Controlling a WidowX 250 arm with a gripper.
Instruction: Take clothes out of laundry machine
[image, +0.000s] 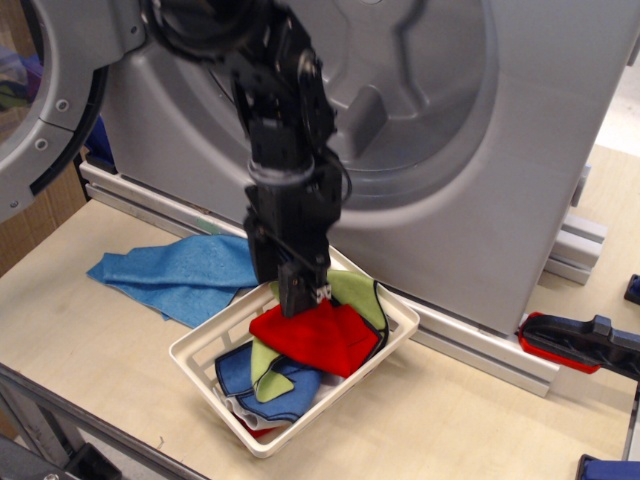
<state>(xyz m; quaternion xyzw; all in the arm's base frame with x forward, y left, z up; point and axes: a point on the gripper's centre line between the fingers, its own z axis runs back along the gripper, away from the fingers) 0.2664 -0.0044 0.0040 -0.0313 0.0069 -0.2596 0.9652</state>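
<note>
The red cloth (318, 338) lies crumpled on top of the pile inside the white slotted basket (203, 350). My black gripper (303, 297) points straight down just above the cloth's upper left edge. Its fingers stand a little apart, with the cloth lying loose under them. The grey laundry machine (520, 150) fills the background, with its big round front part (420, 110) behind my arm. A grey round ring (55, 120) shows at the far left.
A large blue cloth (175, 272) lies on the wooden table left of the basket. Lime-green cloths (362, 295) and a dark blue cloth (235, 368) lie in the basket. A red and black tool (575, 342) lies at the right. An aluminium rail (480, 352) runs along the machine's foot.
</note>
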